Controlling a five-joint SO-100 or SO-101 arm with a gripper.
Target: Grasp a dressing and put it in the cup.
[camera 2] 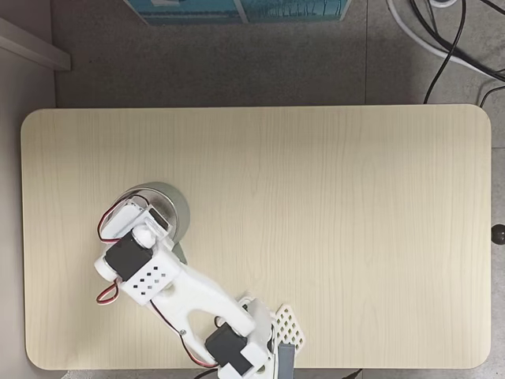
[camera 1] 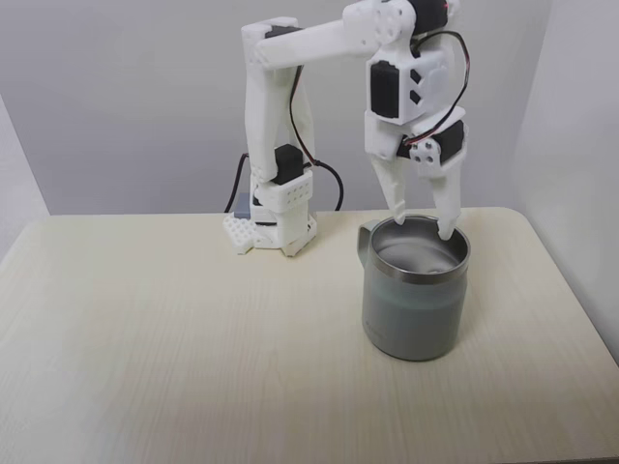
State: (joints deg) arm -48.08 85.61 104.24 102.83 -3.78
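pale wood table [camera 1: 174, 338] holds the cup [camera 1: 414, 309], with spread, released fingers [camera 1: 422, 221] at its rim.

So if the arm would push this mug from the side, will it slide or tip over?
The mug would probably slide rather than tip: it looks squat, with a wide flat base on the smooth wooden table. Its steel rim suggests stiff walls and some weight. The open gripper hangs over its mouth, so a bump at the rim could perhaps rock it.

Bright, even light — soft faint shadows, both fixed views sharp, no glare
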